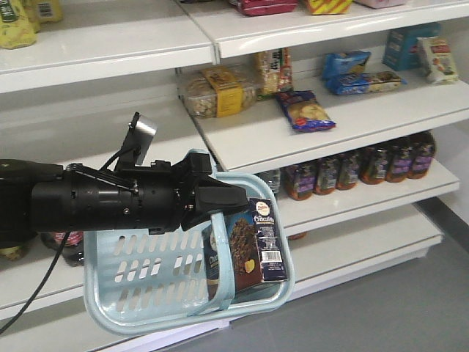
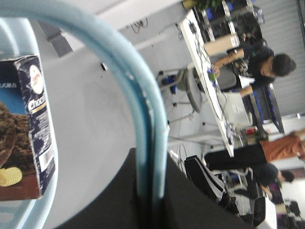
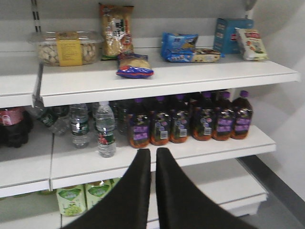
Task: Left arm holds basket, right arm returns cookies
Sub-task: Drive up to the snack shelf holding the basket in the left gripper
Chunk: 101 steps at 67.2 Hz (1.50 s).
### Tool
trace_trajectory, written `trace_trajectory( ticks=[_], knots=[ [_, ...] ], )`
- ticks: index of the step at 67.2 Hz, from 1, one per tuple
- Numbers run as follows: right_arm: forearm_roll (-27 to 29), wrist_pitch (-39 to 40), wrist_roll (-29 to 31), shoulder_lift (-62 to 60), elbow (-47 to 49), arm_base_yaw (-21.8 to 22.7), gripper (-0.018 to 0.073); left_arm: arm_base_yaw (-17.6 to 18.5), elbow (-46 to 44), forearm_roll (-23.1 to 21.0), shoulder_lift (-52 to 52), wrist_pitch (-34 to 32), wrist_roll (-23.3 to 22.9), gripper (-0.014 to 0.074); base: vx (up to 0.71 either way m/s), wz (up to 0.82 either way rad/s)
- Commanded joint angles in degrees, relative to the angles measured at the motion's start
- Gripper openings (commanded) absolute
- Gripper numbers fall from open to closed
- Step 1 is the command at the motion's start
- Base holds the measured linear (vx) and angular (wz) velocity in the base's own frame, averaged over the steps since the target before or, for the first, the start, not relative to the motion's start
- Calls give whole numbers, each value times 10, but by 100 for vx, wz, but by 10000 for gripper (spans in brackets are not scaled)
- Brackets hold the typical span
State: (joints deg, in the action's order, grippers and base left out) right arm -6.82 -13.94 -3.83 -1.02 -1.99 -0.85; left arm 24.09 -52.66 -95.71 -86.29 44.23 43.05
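Upright, the cookies [image 1: 253, 246] stand in the basket [image 1: 139, 293] clenched by left fingers [image 1: 220, 196]; right fingers [image 3: 133, 191] closed.

White shelves [image 1: 245, 139] — floor [image 1: 381, 308] apparently grey.

A flat pale blue plastic handle [image 2: 138, 95] of the light blue plastic basket [image 2: 12, 33] arched across the frame and ran down into the black left hand [image 2: 150, 205], which was clamped on it. A dark navy cardboard cookie box [image 2: 28, 129] stood at left. Beyond, a dark-haired person [image 2: 259, 64] sat at a long white counter [image 2: 209, 100].
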Motion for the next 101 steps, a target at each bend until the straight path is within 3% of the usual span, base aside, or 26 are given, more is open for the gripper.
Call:
trace_trajectory(
  ticks=[1,39,101],
  knots=[
    [-4,41,3,-3,-6,2,4,3,-17,-58,26,30,8,-3,20,55],
    [-4,41,3,-3,-6,2,4,3,-17,-58,26,29,8,-3,17,60],
    [-4,41,3,-3,-6,2,4,3,-17,-58,26,28,8,-3,8,3]
  ],
)
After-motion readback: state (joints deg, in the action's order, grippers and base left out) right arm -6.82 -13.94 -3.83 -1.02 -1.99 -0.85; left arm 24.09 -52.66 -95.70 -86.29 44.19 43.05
